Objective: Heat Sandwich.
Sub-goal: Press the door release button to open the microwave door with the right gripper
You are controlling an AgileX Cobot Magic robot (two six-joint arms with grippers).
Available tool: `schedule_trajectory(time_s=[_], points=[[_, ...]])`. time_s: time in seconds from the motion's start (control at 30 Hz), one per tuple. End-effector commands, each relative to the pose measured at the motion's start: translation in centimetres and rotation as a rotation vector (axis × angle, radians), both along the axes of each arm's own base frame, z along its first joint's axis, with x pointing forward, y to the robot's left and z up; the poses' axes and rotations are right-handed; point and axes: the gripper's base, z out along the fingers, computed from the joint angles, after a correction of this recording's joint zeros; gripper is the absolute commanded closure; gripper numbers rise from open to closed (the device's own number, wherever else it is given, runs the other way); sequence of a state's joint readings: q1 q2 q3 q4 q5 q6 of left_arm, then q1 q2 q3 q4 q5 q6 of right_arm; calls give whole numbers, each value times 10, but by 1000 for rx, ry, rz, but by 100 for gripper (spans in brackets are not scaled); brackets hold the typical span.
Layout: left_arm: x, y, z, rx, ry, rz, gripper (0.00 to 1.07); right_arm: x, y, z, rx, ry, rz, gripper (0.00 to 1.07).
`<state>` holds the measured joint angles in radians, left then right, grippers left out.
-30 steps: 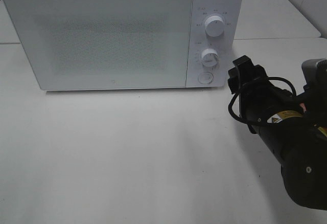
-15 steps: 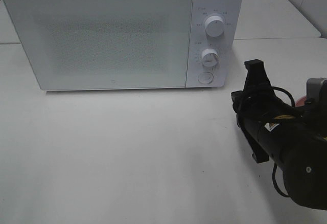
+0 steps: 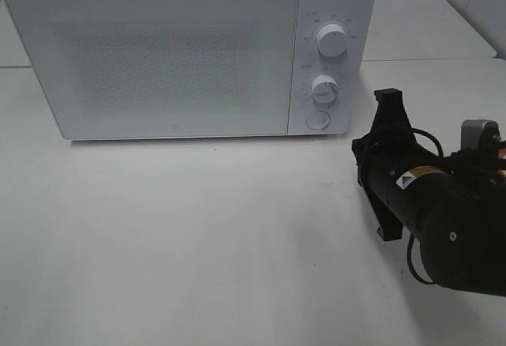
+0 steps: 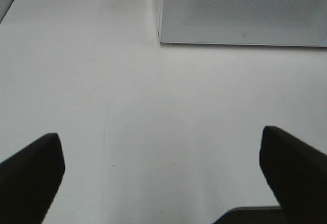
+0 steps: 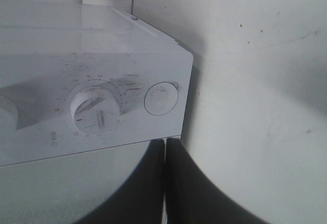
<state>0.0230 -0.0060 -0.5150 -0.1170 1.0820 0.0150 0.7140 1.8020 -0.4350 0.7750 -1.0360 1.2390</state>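
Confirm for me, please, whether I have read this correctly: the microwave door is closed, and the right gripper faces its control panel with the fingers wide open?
Not quite. The right gripper is shut, not wide open: the right wrist view shows its two fingers pressed together. The rest holds: the microwave door is closed, and the gripper faces the control panel.

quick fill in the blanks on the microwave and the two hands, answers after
1. The microwave door is ____.
2. Its panel carries ____ knobs above a round button.
3. The right hand, near that panel, is ____, its fingers touching.
4. The left hand hangs ____ above the table, holding nothing.
Missing words: closed; two; shut; open.
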Motion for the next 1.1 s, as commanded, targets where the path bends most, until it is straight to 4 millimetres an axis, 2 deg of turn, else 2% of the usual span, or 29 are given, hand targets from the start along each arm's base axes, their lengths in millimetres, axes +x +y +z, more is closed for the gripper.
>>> schedule_trajectory(time_s=[0.03, 0.07, 0.2, 0.23, 0.37, 0.8, 1.1], points=[[-3, 0, 0, -4, -30, -6, 10, 13, 6, -4, 35, 1, 31, 107], [-3, 0, 0, -4, -30, -6, 10, 13, 6, -4, 35, 1, 31, 107], [-3, 0, 0, -4, -30, -6, 10, 36, 9, -17, 68, 37, 7, 107], [-3, 0, 0, -4, -30, -6, 10, 36, 9, -17, 68, 37, 7, 107], [-3, 0, 0, -4, -30, -6, 10, 57, 12, -21, 85, 38, 4, 107], [-3, 0, 0, -5, -30, -6, 10, 90, 22, -33, 102, 41, -9, 107], [-3, 0, 0, -5, -30, -7, 10, 105, 25, -42, 116, 43, -37, 107]])
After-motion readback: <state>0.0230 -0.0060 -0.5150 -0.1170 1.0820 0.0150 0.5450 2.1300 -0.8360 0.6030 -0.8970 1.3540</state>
